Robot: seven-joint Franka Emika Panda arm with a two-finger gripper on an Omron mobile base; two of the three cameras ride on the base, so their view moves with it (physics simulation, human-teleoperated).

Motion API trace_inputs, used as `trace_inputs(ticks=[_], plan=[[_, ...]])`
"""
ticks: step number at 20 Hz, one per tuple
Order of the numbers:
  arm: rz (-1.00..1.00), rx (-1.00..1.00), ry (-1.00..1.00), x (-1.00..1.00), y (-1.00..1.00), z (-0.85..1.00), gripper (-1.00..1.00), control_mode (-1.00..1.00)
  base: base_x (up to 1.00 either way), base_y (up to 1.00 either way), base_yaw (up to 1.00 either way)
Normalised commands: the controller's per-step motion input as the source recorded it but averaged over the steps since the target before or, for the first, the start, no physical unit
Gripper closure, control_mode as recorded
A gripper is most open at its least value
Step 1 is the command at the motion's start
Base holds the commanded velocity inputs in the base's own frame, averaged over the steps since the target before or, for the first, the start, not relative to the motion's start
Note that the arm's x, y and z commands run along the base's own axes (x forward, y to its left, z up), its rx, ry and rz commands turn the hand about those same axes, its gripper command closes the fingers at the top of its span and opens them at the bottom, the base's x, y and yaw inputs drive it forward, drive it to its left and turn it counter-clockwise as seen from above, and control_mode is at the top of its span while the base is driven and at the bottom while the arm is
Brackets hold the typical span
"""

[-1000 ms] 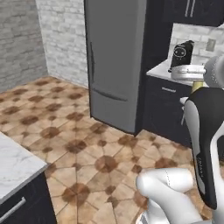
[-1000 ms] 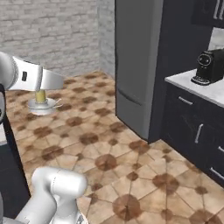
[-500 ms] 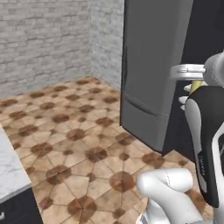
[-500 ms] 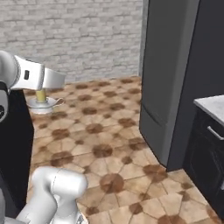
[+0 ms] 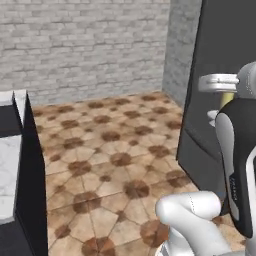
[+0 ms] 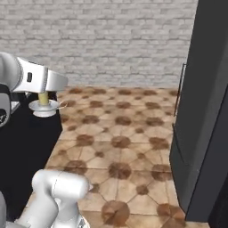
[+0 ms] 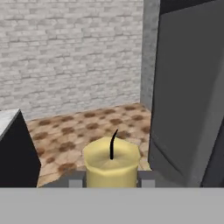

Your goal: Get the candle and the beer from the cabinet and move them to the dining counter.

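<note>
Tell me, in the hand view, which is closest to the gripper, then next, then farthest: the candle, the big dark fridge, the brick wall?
1. The candle, between the gripper fingers.
2. The dark fridge, alongside on the right.
3. The brick wall, far across the floor.

Candle (image 7: 111,164) base hidden below hand view's edge; fridge (image 6: 202,111) top cropped in both base views.
</note>
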Motion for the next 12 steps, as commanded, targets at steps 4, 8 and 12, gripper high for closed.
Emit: trace_inputs(ticks=[4, 8, 12], plan=[[0.0, 0.0, 0.0, 0.0, 0.0, 0.0, 1.0, 1.0, 0.75, -0.09, 0.77], [0.0, 0.0, 0.0, 0.0, 0.0, 0.0, 1.0, 1.0, 0.82, 0.0, 0.7], [0.0, 0.0, 0.0, 0.0, 0.0, 0.0, 1.0, 1.0, 1.0, -0.1, 0.51]])
